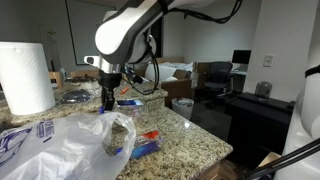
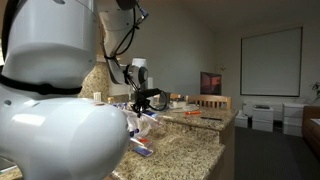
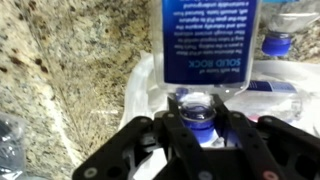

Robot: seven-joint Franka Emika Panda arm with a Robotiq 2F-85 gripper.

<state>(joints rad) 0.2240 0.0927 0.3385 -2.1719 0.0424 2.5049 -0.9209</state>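
Note:
My gripper [image 3: 200,122] is shut on the blue cap and neck of a clear plastic water bottle [image 3: 205,40] with a blue-and-white label. The bottle points away from the wrist camera, over a granite counter [image 3: 70,90] and a clear plastic bag [image 3: 145,90]. In an exterior view the gripper [image 1: 108,97] hangs above the counter behind a large plastic bag [image 1: 70,140]; the bottle is hard to make out there. In an exterior view the gripper [image 2: 147,100] is over the counter past the robot's white body.
A paper towel roll [image 1: 27,77] stands on the counter. Another blue-capped bottle [image 3: 276,42] lies near the held one. Blue and red packets [image 1: 146,143] lie by the bag. The counter edge [image 1: 215,150] drops to an office area with chairs [image 1: 215,78].

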